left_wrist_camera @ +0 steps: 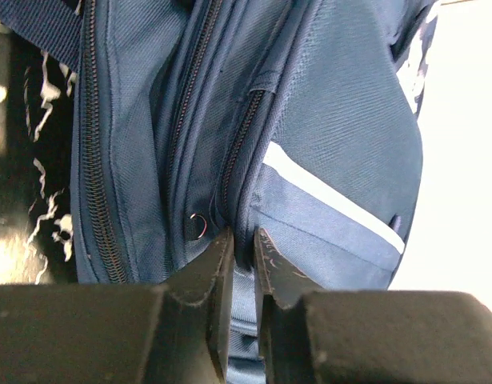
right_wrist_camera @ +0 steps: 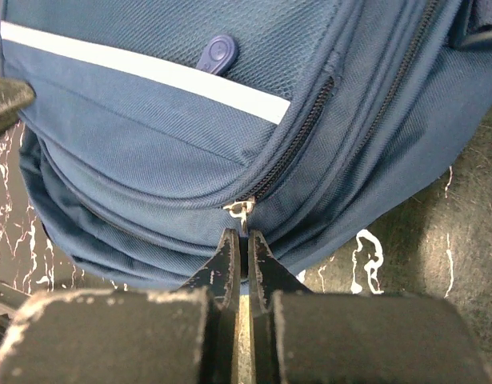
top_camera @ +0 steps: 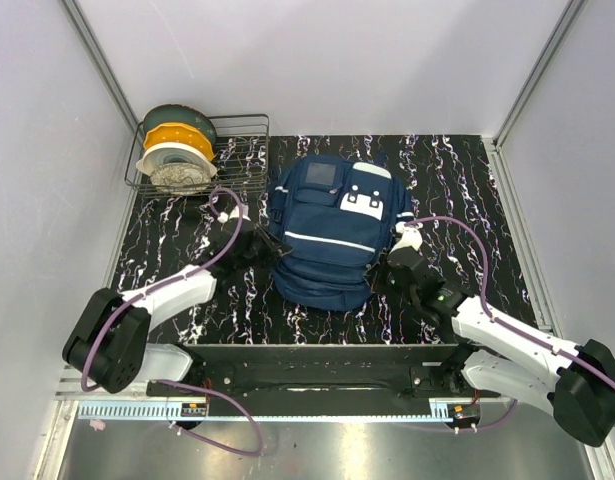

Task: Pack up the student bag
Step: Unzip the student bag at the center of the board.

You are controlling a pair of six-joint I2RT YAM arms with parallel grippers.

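Observation:
The student bag (top_camera: 332, 225) is a navy backpack with white stripes, lying flat in the middle of the table. My left gripper (top_camera: 271, 250) is at its left side, shut on a fold of navy fabric beside a zipper (left_wrist_camera: 239, 152); a small metal ring (left_wrist_camera: 198, 226) hangs just left of the fingertips. In the left wrist view the gripper (left_wrist_camera: 243, 238) pinches that fold. My right gripper (top_camera: 391, 268) is at the bag's right lower side. In the right wrist view it (right_wrist_camera: 244, 237) is shut on a metal zipper pull (right_wrist_camera: 242, 211) at the end of a closed pocket zipper.
A wire dish rack with plates and bowls stands at the back left. The black marbled tabletop (top_camera: 457, 200) is enclosed by pale walls on three sides. A blue rubber tab (right_wrist_camera: 216, 53) sits on the bag's mesh pocket.

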